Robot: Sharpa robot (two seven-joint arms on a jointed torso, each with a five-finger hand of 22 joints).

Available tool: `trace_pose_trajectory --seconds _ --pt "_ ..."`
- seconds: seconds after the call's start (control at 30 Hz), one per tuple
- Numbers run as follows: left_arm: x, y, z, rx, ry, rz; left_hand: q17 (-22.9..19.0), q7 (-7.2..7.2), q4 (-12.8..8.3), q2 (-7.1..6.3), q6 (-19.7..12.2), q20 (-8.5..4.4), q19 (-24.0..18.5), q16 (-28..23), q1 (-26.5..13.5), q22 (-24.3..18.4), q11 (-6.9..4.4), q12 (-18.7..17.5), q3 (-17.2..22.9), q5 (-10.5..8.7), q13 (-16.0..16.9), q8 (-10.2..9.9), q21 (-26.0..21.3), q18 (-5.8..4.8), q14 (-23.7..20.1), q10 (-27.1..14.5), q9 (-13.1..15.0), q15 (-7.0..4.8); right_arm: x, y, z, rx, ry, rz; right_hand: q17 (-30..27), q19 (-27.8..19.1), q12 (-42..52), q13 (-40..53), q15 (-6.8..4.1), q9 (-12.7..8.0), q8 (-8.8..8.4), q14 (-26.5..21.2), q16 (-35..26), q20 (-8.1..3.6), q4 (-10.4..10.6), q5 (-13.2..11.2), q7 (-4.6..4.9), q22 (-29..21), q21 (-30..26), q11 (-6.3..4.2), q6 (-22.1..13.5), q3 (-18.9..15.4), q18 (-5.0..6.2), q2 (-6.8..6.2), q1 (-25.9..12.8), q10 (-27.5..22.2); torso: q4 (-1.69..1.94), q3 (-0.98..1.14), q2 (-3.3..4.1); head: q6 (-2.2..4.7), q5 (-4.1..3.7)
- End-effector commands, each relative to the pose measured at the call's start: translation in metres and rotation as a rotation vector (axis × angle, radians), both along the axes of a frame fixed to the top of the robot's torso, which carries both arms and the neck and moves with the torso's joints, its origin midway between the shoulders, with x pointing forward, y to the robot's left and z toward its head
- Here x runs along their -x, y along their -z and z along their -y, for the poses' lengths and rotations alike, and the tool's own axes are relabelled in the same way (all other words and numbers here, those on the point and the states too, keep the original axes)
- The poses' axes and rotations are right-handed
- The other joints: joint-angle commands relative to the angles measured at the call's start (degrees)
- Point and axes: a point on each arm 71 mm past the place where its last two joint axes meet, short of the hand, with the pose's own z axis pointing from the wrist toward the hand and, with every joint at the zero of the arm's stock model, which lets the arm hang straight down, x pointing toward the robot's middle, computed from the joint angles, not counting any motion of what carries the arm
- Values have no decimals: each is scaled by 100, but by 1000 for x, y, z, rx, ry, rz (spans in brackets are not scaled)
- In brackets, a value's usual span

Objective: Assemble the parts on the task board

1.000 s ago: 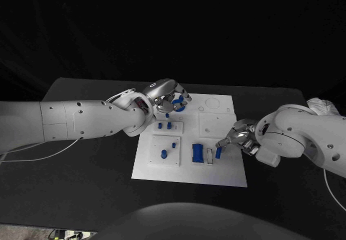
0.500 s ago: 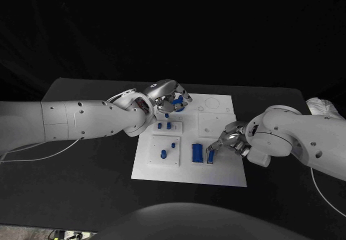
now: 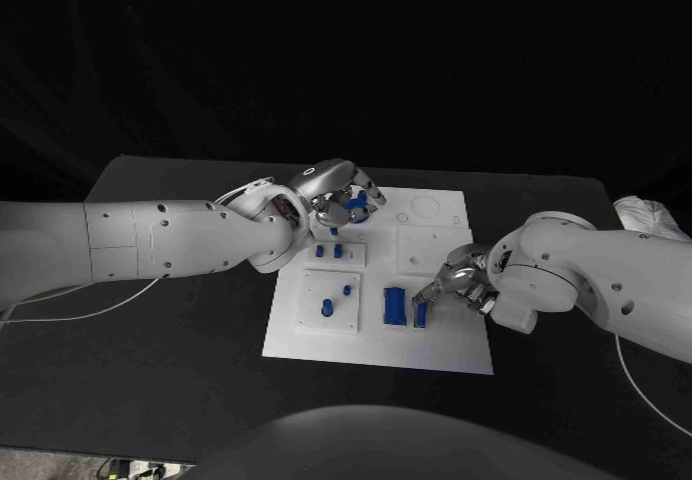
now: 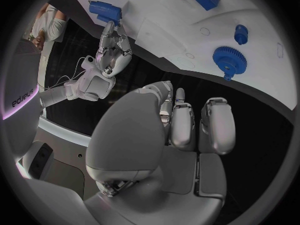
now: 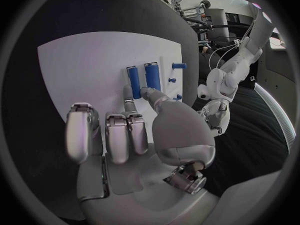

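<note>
At frame centre, the right hand (image 3: 459, 283) pinches a slim blue bar (image 3: 420, 314) beside a wider blue block (image 3: 394, 304) on the task board (image 3: 433, 350); it should seat squarely. The left hand (image 3: 342, 200), fingers curled empty, hovers over a blue gear (image 4: 229, 60).

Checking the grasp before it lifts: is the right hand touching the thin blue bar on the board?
Touching. The right wrist view shows the right hand with fingertips resting on the bar's near end.

task board (image 3: 378, 345) mid-table (image 3: 173, 340) | left hand (image 3: 339, 195) over far-left corner | right hand (image 3: 459, 283) at right edge
</note>
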Motion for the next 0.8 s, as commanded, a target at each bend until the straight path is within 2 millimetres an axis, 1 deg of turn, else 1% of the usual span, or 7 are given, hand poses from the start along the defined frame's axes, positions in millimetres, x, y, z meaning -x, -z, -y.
trace_pose_trajectory --seconds 0.03,0.13,0.23,0.4,0.57,0.63,0.8 --pt "1 0 3 2 15 -7 -5 -7 7 -5 -26 54 69 -30 43 1154 1 -16 34 25 -5 -2 -26 43 117 24 1 41 3 3 -3 17 -38 0 1509 278 22 1509 -8 25 40 598 20 1 -9 -355 -29 1116 -51 16 -90 -41 109 2 -75 607 1 0 0 1 8" --pt "1 0 3 1 15 -7 -5 -7 7 -5 -26 54 69 -30 43 1154 1 -16 34 25 -5 -2 -26 43 117 24 1 41 3 4 -3 20 -39 1 1509 277 22 1509 3 16 37 598 20 10 35 -732 -16 1113 -67 28 -120 -116 111 9 -139 607 -2 2 2 1 12" --pt "1 0 2 1 15 -9 -5 -7 7 -5 -26 54 69 -30 43 1154 1 -16 34 25 -5 -2 -26 43 117 24 1 41 3 4 -2 20 -36 3 1509 278 22 1509 18 9 36 598 20 22 117 -1245 5 1110 -82 47 -158 -230 112 19 -238 607 -3 1 3 1 16" --pt "1 1 3 -1 16 -13 -5 -7 7 -5 -26 54 69 -30 43 1154 1 -16 34 25 -5 -2 -26 43 117 24 1 41 3 5 -1 14 -27 6 1509 278 22 1509 44 16 55 598 20 43 269 -1860 43 1105 -109 81 -243 -451 116 -1 -430 607 -1 1 4 1 13" --pt "0 1 3 -2 16 -16 -14 -8 8 -3 -31 56 65 -36 46 1152 0 -19 38 26 -5 -5 -34 44 114 25 1 42 3 5 1 0 -16 6 1509 281 22 1509 59 29 82 598 20 60 447 -2158 60 1102 -130 98 -340 -703 119 -73 -681 607 -1 1 1 1 27" --pt "0 1 3 -3 16 -17 -14 -8 8 -3 -31 56 65 -36 46 1152 0 -19 38 26 -5 -5 -34 44 114 25 1 42 4 5 2 -8 -10 6 1509 283 22 1509 62 38 97 598 20 64 545 -2180 65 1101 -136 101 -394 -844 120 -120 -818 607 1 2 1 1 34" --pt "1 1 3 -3 16 -18 -14 -8 8 -3 -31 56 65 -36 46 1152 0 -19 38 26 -5 -5 -34 44 114 25 1 42 4 4 7 -36 15 18 1509 280 22 1509 64 69 156 598 20 69 736 -2219 68 1091 -182 109 -480 -1123 128 -161 -1025 607 5 1 2 1 51"
